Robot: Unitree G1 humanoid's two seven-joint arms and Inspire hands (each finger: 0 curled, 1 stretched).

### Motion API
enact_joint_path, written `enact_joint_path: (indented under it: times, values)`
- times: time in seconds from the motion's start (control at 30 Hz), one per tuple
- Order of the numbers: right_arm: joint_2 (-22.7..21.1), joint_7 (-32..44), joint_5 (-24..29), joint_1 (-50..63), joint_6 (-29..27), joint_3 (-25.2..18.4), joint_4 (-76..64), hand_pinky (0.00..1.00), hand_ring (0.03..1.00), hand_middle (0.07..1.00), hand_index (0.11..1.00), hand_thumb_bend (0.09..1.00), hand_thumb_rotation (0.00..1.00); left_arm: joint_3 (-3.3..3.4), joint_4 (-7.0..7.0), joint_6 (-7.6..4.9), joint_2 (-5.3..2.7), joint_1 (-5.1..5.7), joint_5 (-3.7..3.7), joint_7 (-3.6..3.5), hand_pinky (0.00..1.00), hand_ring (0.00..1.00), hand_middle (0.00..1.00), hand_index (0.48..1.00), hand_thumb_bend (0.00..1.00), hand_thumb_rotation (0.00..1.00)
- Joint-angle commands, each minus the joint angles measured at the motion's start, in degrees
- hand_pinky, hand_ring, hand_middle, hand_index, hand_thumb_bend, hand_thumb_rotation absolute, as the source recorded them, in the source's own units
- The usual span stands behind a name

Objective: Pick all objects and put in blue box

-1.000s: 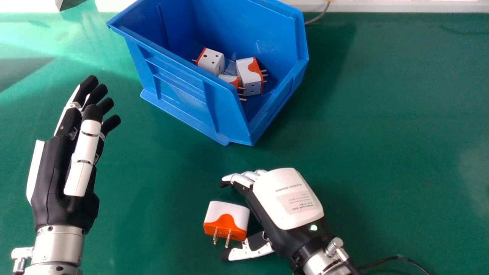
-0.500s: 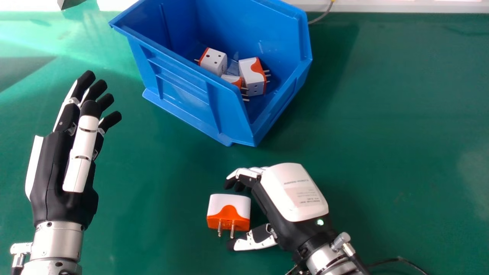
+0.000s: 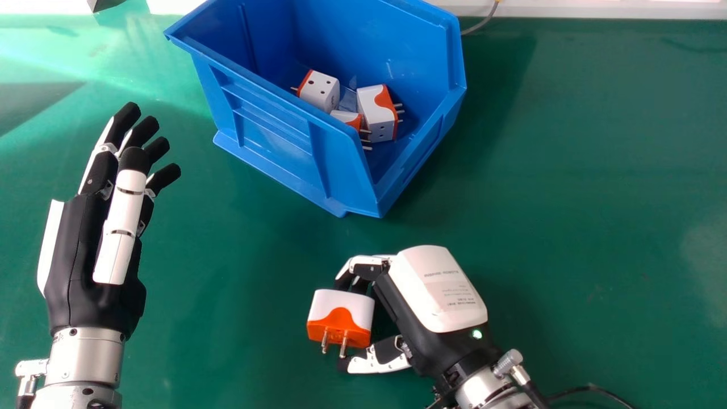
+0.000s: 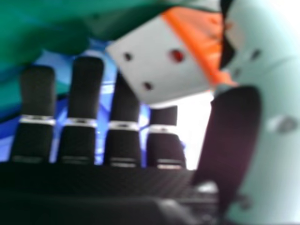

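Note:
The right hand (image 3: 437, 292) is low in the head view, its curled fingers against the far side of a white and orange plug adapter (image 3: 341, 318) and its thumb by the metal prongs. In the right hand view, the adapter (image 4: 161, 61) lies between the fingers and thumb of this hand (image 4: 84, 101). Beyond them stands the blue box (image 3: 272, 142), with several similar adapters inside, one of them a white block (image 3: 320, 91). At the left of the head view, the left hand (image 3: 79, 255) has its fingers extended and holds nothing.
A green tabletop (image 3: 568, 199) surrounds the box and both hands. A dark cable (image 3: 590, 388) runs beside the right forearm, and a grey cable (image 3: 483, 23) lies behind the box near a white edge (image 3: 579, 8).
The right hand has shifted slightly right, and its fingers have curled in against the adapter. The box and left hand appear slightly displaced in the head view.

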Motion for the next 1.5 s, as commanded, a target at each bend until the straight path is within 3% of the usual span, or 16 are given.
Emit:
enact_joint_path:
  times: [0.0,0.27,0.37,0.57,0.73,0.97,1.3,1.47]
  values:
    - [-0.75,0.45,-0.11,0.47,0.67,-0.19,0.85,0.29,0.402,0.479,0.517,0.527,0.01,0.20,-0.84,-0.26,0.63,-0.26,0.03,-0.12,0.85,0.90,0.92,0.916,0.51,0.74]
    - [-0.78,-0.71,0.10,0.58,-0.08,-0.51,1.07,0.28,0.384,0.469,0.511,0.515,0.00,0.16,-1.00,-0.35,0.42,-0.04,0.23,0.05,0.85,0.91,0.92,0.918,0.51,0.74]
    - [-0.93,0.35,0.09,0.77,0.44,-0.72,0.23,0.28,0.384,0.469,0.509,0.514,0.00,0.21,-0.88,-0.32,0.40,-0.09,-0.16,-0.20,0.85,0.91,0.92,0.917,0.51,0.74]
    - [-1.03,0.77,-0.23,1.03,1.20,-0.92,-0.94,0.27,0.379,0.465,0.506,0.512,0.00,0.22,-1.21,0.14,0.27,-0.01,-0.42,-0.05,0.85,0.90,0.92,0.913,0.50,0.74]
    - [-0.80,1.07,0.32,1.68,1.37,-1.32,-2.07,0.26,0.383,0.466,0.505,0.511,0.00,0.18,-1.11,-0.15,0.43,0.08,0.17,0.01,0.85,0.90,0.92,0.911,0.49,0.73]
    - [-0.76,1.12,0.24,1.88,1.71,-1.32,-2.47,0.26,0.387,0.464,0.503,0.511,0.00,0.16,-1.18,-0.14,0.44,0.13,0.20,0.02,0.85,0.91,0.93,0.914,0.50,0.74]
    - [-3.16,5.49,1.84,10.57,1.92,-4.44,-20.42,0.23,0.379,0.455,0.503,0.509,0.00,-0.04,-2.49,0.53,-0.38,1.23,-0.55,0.33,0.85,0.91,0.92,0.909,0.50,0.73]
    - [-3.76,11.51,2.14,14.83,4.54,-6.18,-30.08,0.24,0.374,0.454,0.507,0.508,0.00,-0.11,-2.74,0.71,-0.66,1.36,-0.33,0.66,0.85,0.90,0.92,0.900,0.50,0.73]
